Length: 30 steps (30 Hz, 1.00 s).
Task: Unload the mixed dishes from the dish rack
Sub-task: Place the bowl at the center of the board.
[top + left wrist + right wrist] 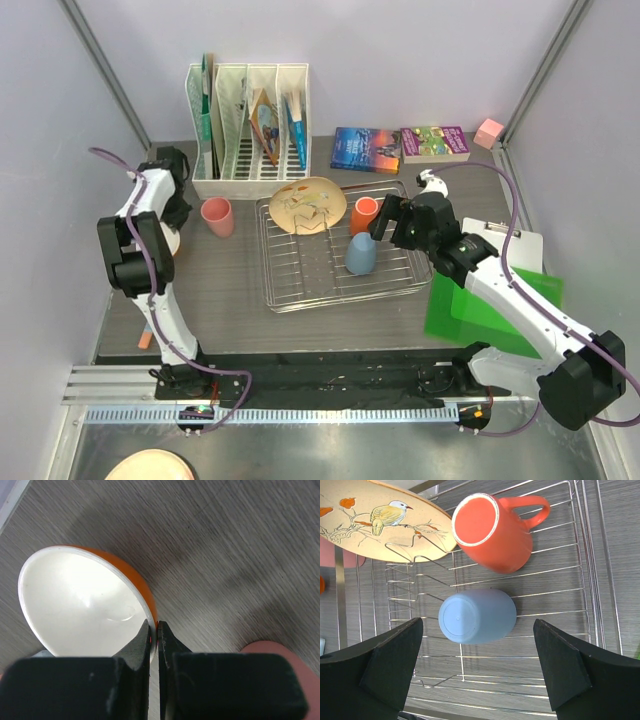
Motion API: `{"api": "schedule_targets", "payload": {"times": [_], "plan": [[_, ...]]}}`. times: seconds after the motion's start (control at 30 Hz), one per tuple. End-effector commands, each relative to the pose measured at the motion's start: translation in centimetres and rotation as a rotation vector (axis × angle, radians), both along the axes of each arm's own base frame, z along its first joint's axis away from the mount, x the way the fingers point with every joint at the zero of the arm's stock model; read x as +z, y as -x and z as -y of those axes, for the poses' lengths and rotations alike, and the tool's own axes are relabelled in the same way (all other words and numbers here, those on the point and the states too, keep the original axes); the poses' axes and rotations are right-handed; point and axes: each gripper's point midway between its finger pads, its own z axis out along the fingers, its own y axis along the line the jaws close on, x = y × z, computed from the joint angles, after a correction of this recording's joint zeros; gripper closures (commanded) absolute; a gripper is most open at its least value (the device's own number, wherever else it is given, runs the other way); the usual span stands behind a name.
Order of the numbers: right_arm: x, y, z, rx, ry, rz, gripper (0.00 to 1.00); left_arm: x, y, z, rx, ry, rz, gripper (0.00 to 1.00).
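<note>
Bowl outside the rack, three dishes inside it.
My left hand [154, 630] is closed on the rim of the bowl [75, 605], left of the pink cup [217, 216]. My right hand [477, 630] hangs wide open over the blue cup [361, 254], beside the mug [364, 214] and plate [307, 203] in the rack [300, 290].

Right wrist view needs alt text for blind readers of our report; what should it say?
The open right gripper hangs over a grey-blue cup, bottom toward the camera, on the wire rack. Beyond it sit an orange mug and, upper left, a beige plate with a painted bird, propped on the bars.
</note>
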Motion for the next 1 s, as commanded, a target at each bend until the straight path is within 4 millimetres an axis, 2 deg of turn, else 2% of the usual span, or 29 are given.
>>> {"api": "schedule_targets", "payload": {"times": [0.0, 0.2, 0.43, 0.5, 0.53, 0.6, 0.7, 0.83, 0.93, 0.97], "plan": [[1.6, -0.3, -0.2, -0.001, -0.033, 0.057, 0.03, -0.1, -1.5, -0.1, 0.012, 0.023, 0.053, 1.0], [1.4, -0.2, -0.3, 0.004, -0.033, 0.054, 0.03, -0.8, -2.3, -0.1, -0.018, 0.031, 0.029, 1.0], [0.9, -0.2, 0.0, 0.0, -0.02, 0.049, 0.03, -0.8, -3.2, 0.1, -0.03, 0.04, 0.034, 0.99], [1.0, -0.1, 0.0, 0.001, -0.018, 0.052, 0.03, -0.3, -3.4, 0.2, -0.034, 0.046, 0.044, 0.92], [0.9, -0.2, 0.0, 0.0, -0.017, 0.051, 0.03, 0.0, -3.4, 0.1, -0.033, 0.046, 0.051, 0.83], [1.2, -0.2, 0.0, 0.0, -0.018, 0.057, 0.03, 0.7, -3.5, 0.2, -0.036, 0.048, 0.067, 0.77], [0.9, -0.3, -0.1, 0.0, -0.015, 0.048, 0.03, 2.4, -3.6, 0.3, -0.031, 0.05, 0.1, 0.67], [0.7, -0.5, -0.1, -0.001, -0.015, 0.043, 0.02, 5.1, -3.5, 0.5, -0.02, 0.048, 0.164, 0.48], [0.7, -0.5, -0.3, 0.003, -0.021, 0.046, 0.02, 7.9, -3.5, 1.0, -0.015, 0.063, 0.231, 0.44], [0.8, -0.5, -0.3, 0.003, -0.022, 0.046, 0.03, 10.3, -3.4, 1.3, -0.019, 0.064, 0.285, 0.45]]}}
